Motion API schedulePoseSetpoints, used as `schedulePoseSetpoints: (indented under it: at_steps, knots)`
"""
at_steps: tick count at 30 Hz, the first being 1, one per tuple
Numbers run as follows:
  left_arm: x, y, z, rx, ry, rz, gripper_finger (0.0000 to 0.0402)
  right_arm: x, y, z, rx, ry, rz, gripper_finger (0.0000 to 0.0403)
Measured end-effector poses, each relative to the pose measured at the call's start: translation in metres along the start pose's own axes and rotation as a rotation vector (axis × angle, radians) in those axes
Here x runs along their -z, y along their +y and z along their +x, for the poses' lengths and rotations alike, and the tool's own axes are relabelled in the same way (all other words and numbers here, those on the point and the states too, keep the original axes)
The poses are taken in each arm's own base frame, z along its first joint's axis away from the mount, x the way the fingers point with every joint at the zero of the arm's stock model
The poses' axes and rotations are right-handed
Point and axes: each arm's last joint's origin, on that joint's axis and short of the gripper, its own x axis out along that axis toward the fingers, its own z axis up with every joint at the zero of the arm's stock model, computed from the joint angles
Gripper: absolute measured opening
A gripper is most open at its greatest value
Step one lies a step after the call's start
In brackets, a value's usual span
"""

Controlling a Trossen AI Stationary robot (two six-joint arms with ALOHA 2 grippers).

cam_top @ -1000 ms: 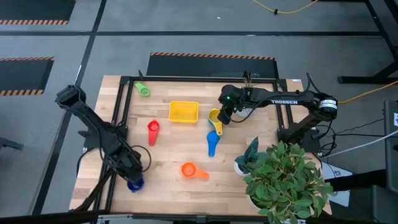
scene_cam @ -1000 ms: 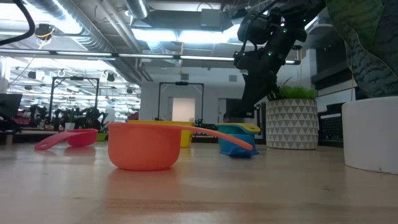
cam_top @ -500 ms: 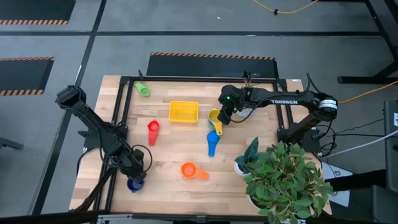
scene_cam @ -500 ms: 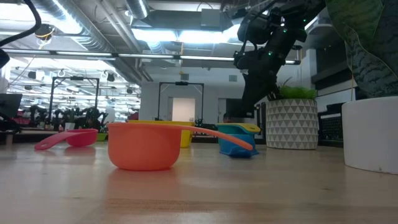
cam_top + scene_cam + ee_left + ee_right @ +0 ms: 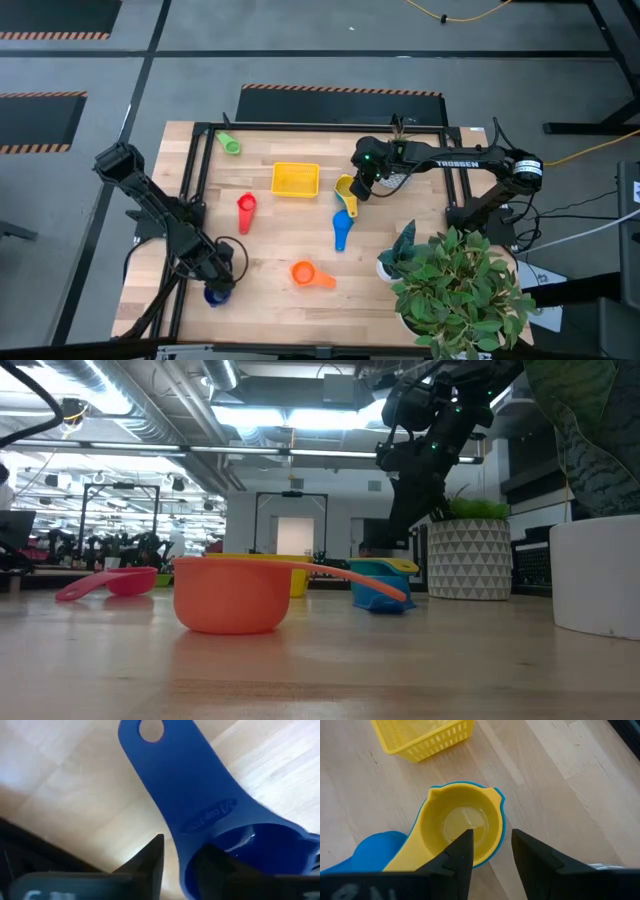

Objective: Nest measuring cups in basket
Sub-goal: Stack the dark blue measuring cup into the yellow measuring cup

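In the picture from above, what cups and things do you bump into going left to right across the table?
Dark blue cup under the left gripper → green cup → red cup → yellow basket → orange cup → yellow cup nested in the light blue cup → plant.

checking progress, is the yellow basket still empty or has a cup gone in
Empty. The high view shows the yellow basket with nothing inside.

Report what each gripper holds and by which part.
Nothing clamped, as far as shows. Left gripper straddles the dark blue cup's wall beside its handle; right gripper hovers open above the yellow cup nested in the light blue cup.
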Motion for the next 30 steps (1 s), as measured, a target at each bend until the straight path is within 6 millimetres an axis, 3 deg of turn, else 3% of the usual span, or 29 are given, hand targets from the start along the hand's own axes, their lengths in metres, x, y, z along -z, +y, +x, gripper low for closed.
schedulePoseSetpoints:
  at_steps: [5, 13, 22, 30]
  knots:
    - [-0.008, -0.003, -0.003, 0.040, -0.103, 0.061, 0.0014, 0.000, 0.000, 0.000, 0.000, 0.000, 0.000, 0.0138]
    - [-0.042, -0.005, -0.014, 0.053, -0.239, 0.216, 0.0010, 0.000, 0.000, 0.000, 0.000, -0.001, 0.000, 0.0138]
    - [-0.098, -0.015, -0.035, 0.131, -0.468, 0.651, 0.0012, 0.000, 0.000, 0.000, 0.000, -0.002, 0.000, 0.0138]
    - [-0.129, -0.016, -0.052, 0.016, -0.696, 1.186, 0.0015, -0.001, 0.001, 0.000, -0.003, -0.008, -0.002, 0.0138]
